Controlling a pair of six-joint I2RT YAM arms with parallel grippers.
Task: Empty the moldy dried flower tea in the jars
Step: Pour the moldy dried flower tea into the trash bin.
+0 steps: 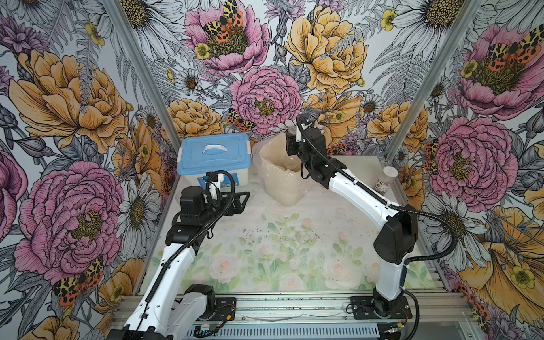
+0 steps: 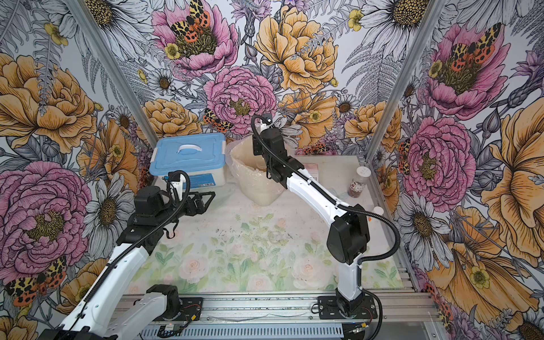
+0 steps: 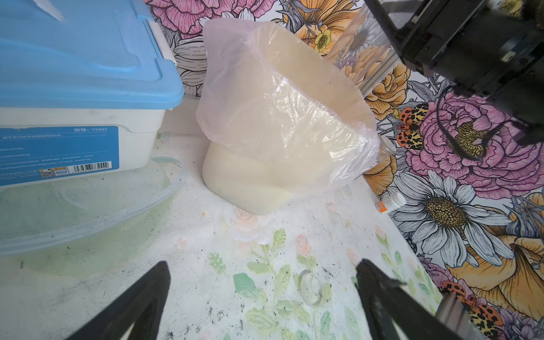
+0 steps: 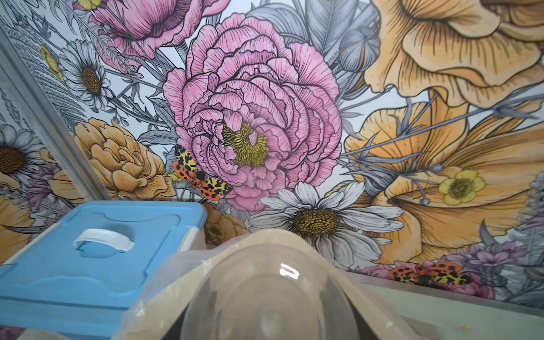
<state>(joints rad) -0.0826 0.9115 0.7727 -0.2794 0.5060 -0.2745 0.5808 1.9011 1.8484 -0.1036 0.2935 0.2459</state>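
My right gripper (image 1: 292,140) (image 4: 266,323) is shut on a plain clear jar (image 1: 291,131) (image 4: 265,294) (image 3: 363,32), held up over the mouth of the bag-lined bin (image 1: 281,176) (image 2: 254,179). I see no buds inside that jar. A labelled jar (image 1: 385,179) (image 2: 357,182) with a white lid stands at the back right, with reddish moldy dried flower tea (image 2: 354,190) in it. My left gripper (image 1: 239,203) (image 2: 204,202) (image 3: 262,272) hangs open over the table in front of the blue-lidded box, nothing between its fingers.
The blue-lidded storage box (image 1: 215,159) (image 3: 82,67) stands at the back left beside the bin. A clear round lid (image 1: 303,235) (image 3: 313,288) and dark crumbs (image 1: 253,232) lie mid-table. A tiny orange-labelled bottle (image 3: 390,203) lies by the right wall.
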